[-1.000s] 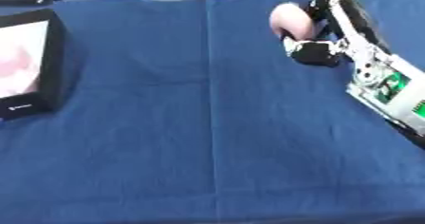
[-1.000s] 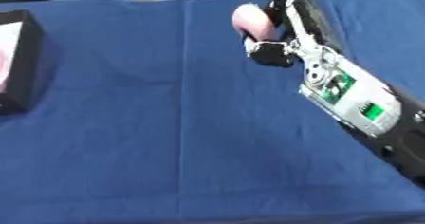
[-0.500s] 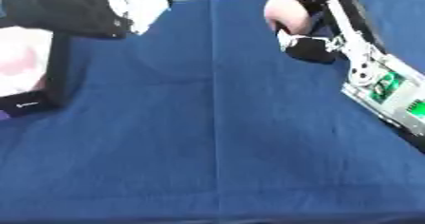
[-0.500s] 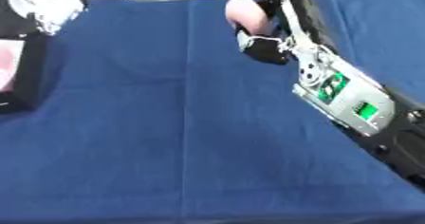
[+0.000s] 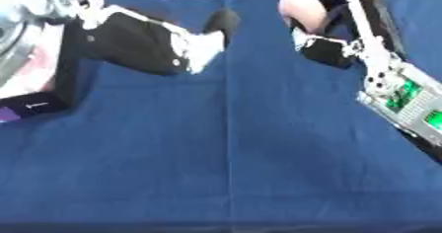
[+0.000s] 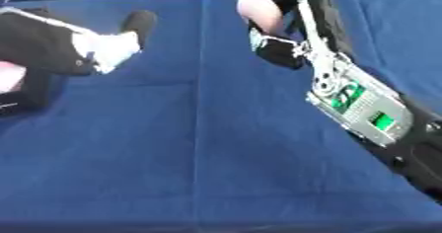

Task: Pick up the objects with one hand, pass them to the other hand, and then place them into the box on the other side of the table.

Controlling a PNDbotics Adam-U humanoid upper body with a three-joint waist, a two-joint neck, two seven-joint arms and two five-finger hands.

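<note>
1. As I looked down through the head camera, my right hand [image 6: 280,27] was up at the far side of the worktop [image 5: 233,168], its fingers curled round a pale pink object [image 6: 257,9].
2. The pink object sat on the hand's left side, held clear above the blue cloth; I could make out only a rounded, pale pink shape.
3. Behind that hand, my right forearm ran back toward the lower right, a silver panel with green parts [image 6: 361,109] showing on it.
4. My left hand [image 5: 203,42] had reached in from the upper left, level with the right hand and well apart from it, with the fold line of the cloth between them.
5. I saw a white finger joint and one dark fingertip [image 5: 223,20] pointing toward the far edge; the view was blurred there, so I could not tell whether that hand's fingers were spread or curled.
6. Nothing showed in the left hand.
7. The box [image 5: 34,103] lay behind and to the left of my left arm, at the worktop's left edge, dark-walled with a pinkish inside, and mostly hidden by the arm.
</note>
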